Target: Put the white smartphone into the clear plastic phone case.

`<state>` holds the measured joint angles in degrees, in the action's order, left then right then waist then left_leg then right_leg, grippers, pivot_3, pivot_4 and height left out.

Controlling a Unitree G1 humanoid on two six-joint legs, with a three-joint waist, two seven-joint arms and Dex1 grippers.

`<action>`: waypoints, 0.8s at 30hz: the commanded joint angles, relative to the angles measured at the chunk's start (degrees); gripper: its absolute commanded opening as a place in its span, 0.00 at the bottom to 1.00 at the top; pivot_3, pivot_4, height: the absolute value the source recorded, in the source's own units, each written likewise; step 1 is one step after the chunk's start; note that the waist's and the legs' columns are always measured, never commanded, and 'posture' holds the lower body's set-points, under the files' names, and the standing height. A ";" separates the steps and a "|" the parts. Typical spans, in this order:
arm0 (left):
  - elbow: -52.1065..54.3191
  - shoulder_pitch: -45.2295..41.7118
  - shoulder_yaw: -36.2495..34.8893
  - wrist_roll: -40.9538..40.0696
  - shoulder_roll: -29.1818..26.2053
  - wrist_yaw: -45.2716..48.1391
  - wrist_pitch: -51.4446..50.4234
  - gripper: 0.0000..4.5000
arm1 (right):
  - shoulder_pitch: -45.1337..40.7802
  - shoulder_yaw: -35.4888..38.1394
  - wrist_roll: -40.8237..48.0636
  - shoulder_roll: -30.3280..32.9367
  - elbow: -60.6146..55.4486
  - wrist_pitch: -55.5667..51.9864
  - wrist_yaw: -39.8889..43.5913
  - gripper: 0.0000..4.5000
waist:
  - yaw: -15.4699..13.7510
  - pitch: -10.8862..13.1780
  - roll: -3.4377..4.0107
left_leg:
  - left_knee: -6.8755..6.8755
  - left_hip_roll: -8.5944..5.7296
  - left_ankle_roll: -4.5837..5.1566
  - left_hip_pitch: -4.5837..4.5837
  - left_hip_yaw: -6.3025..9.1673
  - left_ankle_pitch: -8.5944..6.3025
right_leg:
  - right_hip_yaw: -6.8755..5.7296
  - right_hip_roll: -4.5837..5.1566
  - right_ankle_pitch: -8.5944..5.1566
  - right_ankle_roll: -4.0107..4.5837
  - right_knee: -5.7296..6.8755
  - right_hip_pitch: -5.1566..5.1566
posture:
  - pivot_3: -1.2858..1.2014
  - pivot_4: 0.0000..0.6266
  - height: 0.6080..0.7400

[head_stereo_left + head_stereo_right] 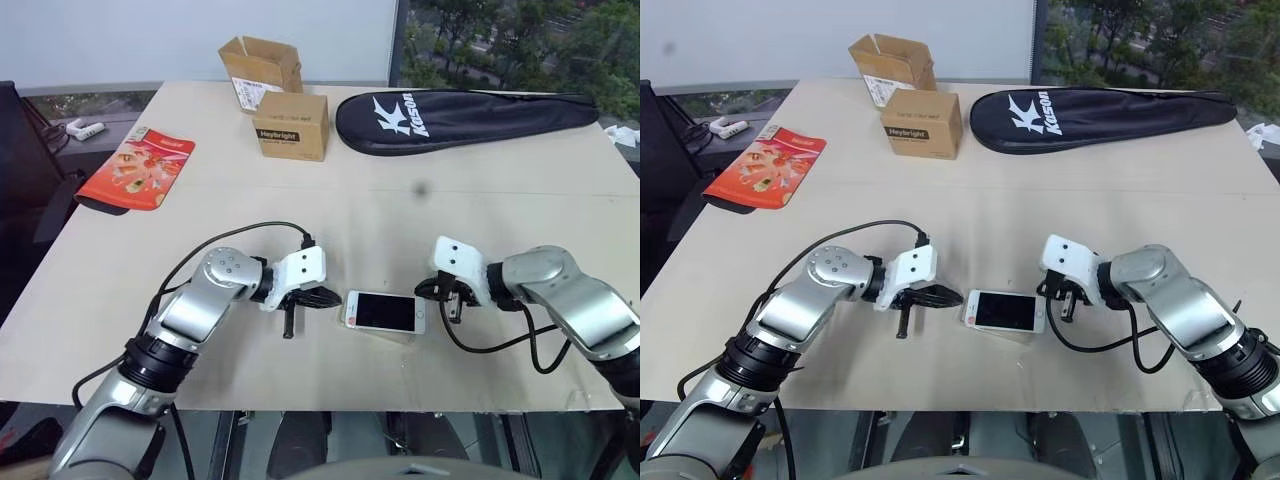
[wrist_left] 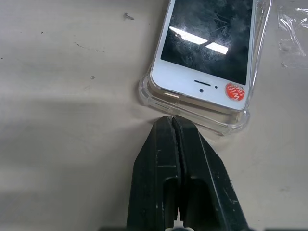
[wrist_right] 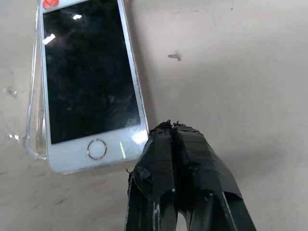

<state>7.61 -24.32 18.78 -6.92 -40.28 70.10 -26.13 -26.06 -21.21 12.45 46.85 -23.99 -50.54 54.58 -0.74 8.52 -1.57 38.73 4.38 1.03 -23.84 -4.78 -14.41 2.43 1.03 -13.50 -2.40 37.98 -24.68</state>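
White smartphone lies flat, screen up, near the front edge of the table, roughly 6 o'clock of the tabletop. It sits on/in the clear plastic phone case; the case rim sticks out past the phone's speaker end and along one long side, and whether the phone is fully seated I cannot tell. Red round sticker on the phone's front at the speaker end; home button at the other end. Left gripper at 9 o'clock of the phone, fingers pressed together, holding nothing, tips right at the case's end edge, touching or just off it. Right gripper at 3 o'clock of the phone, fingers also pressed together, empty, tips just beside the home-button corner. Scrap of clear film on the table next to the case. Further out: closed brown box at 12 o'clock, open cardboard box just behind it, black racket bag at 1 o'clock, red snack packet at 10 o'clock by the table's edge.
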 commanded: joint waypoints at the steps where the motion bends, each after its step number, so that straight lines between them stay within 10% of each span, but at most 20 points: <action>1: 0.98 -0.07 0.57 -0.43 0.17 0.15 0.21 0.00 | -0.10 2.88 1.69 1.24 -2.56 0.15 1.05 0.01 | 0.01 0.00 0.00 | 0.00 0.00 0.00 0.00 0.00 0.00 | 0.00 0.00 0.00 0.00 0.00 0.00 | 0.52 0.24 0.94; 24: 0.72 -0.06 0.25 -0.41 0.25 -0.24 0.06 0.00 | 1.96 3.72 8.17 5.60 -8.95 -2.67 4.19 0.01 | 0.22 0.00 -0.01 | 0.00 0.00 0.00 0.02 0.03 0.00 | 0.01 0.00 0.00 0.00 0.01 0.00 | 0.52 0.24 0.94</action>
<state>7.52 -24.37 18.97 -6.93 -39.97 69.97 -26.04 -23.74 -19.42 20.13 52.16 -31.33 -52.94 59.30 -0.52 8.52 -1.58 38.73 4.38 1.04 -23.81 -4.74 -14.41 2.43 1.02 -13.50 -2.40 38.00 -24.67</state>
